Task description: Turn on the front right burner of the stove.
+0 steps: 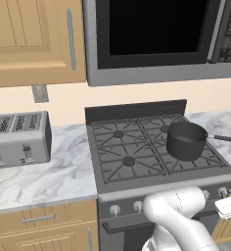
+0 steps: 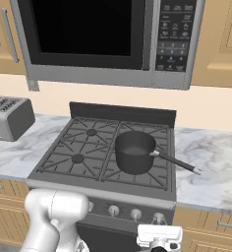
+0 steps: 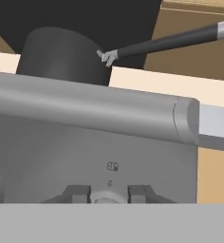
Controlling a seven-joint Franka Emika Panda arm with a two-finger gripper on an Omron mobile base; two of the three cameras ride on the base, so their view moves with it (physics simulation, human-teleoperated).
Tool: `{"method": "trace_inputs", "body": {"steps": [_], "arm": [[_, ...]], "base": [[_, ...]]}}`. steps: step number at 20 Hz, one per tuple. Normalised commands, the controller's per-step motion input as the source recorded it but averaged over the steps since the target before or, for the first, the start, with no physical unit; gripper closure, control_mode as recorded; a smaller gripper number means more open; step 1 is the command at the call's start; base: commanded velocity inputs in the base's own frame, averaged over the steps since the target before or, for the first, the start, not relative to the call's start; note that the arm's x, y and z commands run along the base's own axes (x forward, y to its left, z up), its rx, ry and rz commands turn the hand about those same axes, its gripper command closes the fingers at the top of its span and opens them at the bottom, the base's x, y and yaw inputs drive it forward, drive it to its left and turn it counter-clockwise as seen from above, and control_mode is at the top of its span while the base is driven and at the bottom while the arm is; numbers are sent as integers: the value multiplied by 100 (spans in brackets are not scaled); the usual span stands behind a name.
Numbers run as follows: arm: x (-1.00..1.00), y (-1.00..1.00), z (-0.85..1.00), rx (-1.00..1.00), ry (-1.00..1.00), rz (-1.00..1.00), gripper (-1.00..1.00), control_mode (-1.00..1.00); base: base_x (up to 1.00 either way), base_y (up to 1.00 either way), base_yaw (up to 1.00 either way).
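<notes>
Reaching low at the stove (image 2: pixel 64 170) front, your pincer (image 3: pixel 109 192) straddles the rightmost knob (image 3: pixel 107 196), fingers apart. Twist before closing and it slips; the front right burner (image 2: pixel 135 174) sits under the pot (image 2: pixel 134 151).

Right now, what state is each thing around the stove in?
Front right burner: no flame, pot sitting on it.
Pot: upright, handle pointing right.
Right-most knob: between the jaws, which sit on either side of it.
Gripper: low at the stove front.
Microwave: door closed.
Toaster: slots empty.
</notes>
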Motion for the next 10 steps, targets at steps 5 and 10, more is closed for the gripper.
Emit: {"method": "trace_inputs", "body": {"steps": [5,10], "arm": [[0,6,-50,0,0,1,100,-100],[0,19,-48,-6,0,2,100,-100]], "base": [[0,0,0],[0,0,0]]}}
